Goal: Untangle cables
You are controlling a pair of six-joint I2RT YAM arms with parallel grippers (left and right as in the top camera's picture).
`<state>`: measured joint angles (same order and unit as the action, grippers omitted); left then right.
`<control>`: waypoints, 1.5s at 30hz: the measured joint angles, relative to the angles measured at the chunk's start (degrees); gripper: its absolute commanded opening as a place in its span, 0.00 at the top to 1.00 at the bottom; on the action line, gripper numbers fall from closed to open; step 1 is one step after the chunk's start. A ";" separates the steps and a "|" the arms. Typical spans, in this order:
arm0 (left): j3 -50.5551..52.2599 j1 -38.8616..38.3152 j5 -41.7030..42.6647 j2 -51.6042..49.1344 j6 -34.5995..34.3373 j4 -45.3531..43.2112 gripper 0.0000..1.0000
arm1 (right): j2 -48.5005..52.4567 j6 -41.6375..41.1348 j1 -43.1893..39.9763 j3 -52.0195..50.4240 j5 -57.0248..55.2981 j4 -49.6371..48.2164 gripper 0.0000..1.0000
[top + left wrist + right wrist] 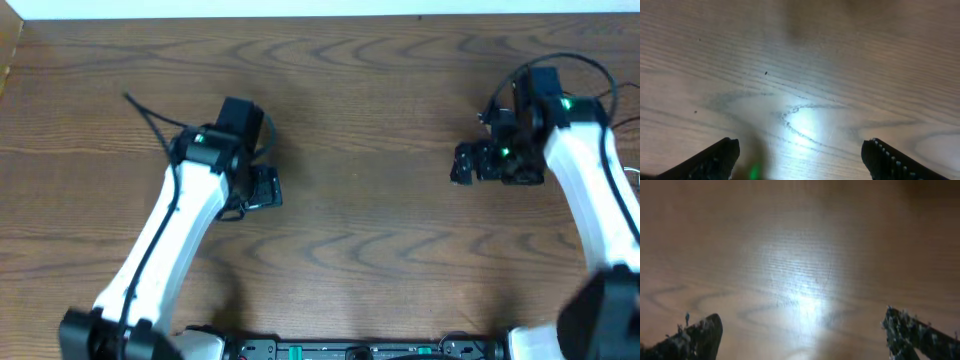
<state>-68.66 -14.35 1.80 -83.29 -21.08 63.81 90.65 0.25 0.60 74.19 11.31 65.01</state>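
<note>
Both the left gripper (800, 147) and right gripper (802, 319) gape wide and empty near opposite side edges; cables to untangle not clearly in view. Thin, limp, light, I'd guess: pinch near an end.

Brown wood-grain surface (380, 200), dark wavy grain lines all over. Shiny glare patch in both wrist views, plus a tiny dark speck (765, 73) on the left side.

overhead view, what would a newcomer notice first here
Two white arms stand out: the left arm at left and the right arm at right, both over a dark wood-grain table. In the wrist views the left gripper and right gripper are open above bare wood with a bright glare patch.
</note>
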 measured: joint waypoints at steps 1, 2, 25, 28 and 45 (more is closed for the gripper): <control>1.27 0.00 0.02 1.88 0.11 -0.52 0.17 | -3.08 -0.04 0.00 -2.14 -0.07 -2.05 0.01; 2.80 0.00 0.02 4.02 0.11 -1.68 0.17 | -7.08 -0.02 0.00 -5.05 -0.24 -5.03 0.01; 23.32 0.00 0.68 53.20 0.35 -16.24 0.02 | -51.89 -0.07 -0.04 -29.00 -2.08 -12.20 0.01; 23.32 0.00 0.70 53.18 0.35 -16.24 0.02 | -51.89 -0.07 -0.04 -29.00 -2.14 -10.32 0.01; 23.32 0.00 0.70 53.18 0.35 -16.24 0.02 | -51.89 -0.07 -0.04 -29.03 -2.14 -8.26 0.01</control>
<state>-45.34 -14.35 2.50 -30.11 -20.73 47.57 38.76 0.19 0.56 45.17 9.17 56.75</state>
